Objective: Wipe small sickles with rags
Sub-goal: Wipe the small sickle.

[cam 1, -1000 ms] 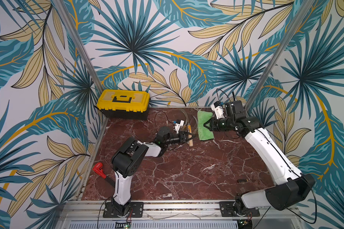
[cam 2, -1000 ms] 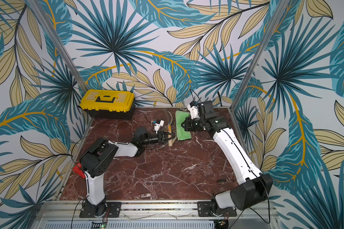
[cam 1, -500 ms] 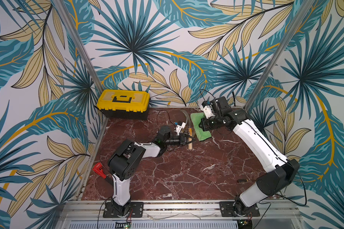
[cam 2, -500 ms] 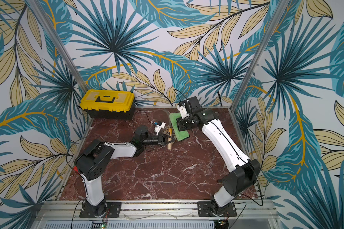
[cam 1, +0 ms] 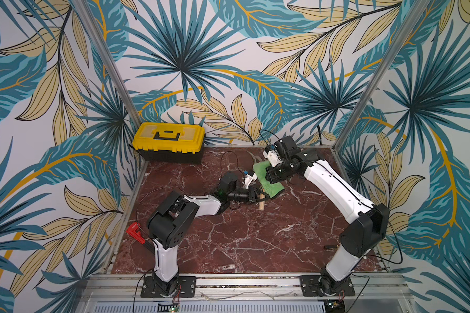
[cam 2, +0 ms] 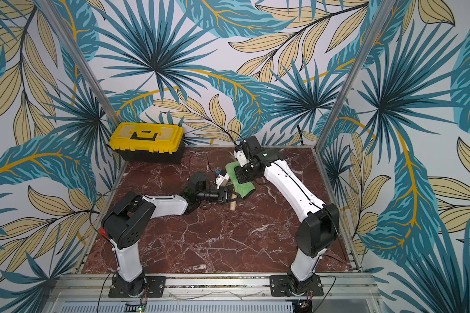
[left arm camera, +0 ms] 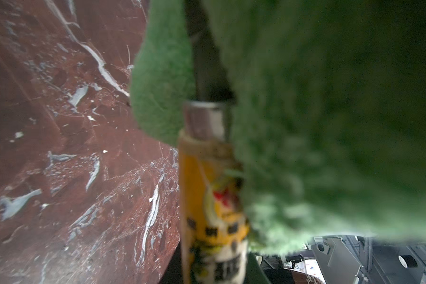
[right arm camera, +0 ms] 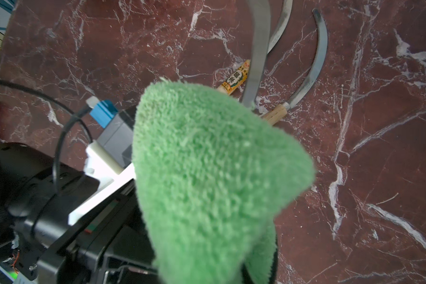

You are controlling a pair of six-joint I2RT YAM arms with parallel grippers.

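My left gripper (cam 1: 257,195) (cam 2: 228,195) is shut on the pale handle of one small sickle (left arm camera: 210,196), which carries an orange label; the handle's end (cam 1: 261,206) sticks out toward the front. A green fuzzy rag (cam 1: 272,187) (cam 2: 245,189) (right arm camera: 214,159) hangs from my right gripper (cam 1: 272,177), shut on it, with its fingers hidden by the cloth. The rag lies against this sickle at its metal collar (left arm camera: 207,118) and covers the blade's base. The grey blade (right arm camera: 256,61) rises beyond the cloth. Two more small sickles (right arm camera: 234,78) (right arm camera: 314,64) lie flat on the marble behind.
A yellow and black toolbox (cam 1: 168,142) stands at the back left corner. A red-handled tool (cam 1: 135,233) lies just inside the table's left edge by the left arm's base. A small dark object (cam 1: 330,246) sits near the front right. Cables loop above the left wrist.
My right arm has carried the rag leftward and down onto the sickle held by my left gripper. The left gripper has shifted slightly toward the front with its sickle.
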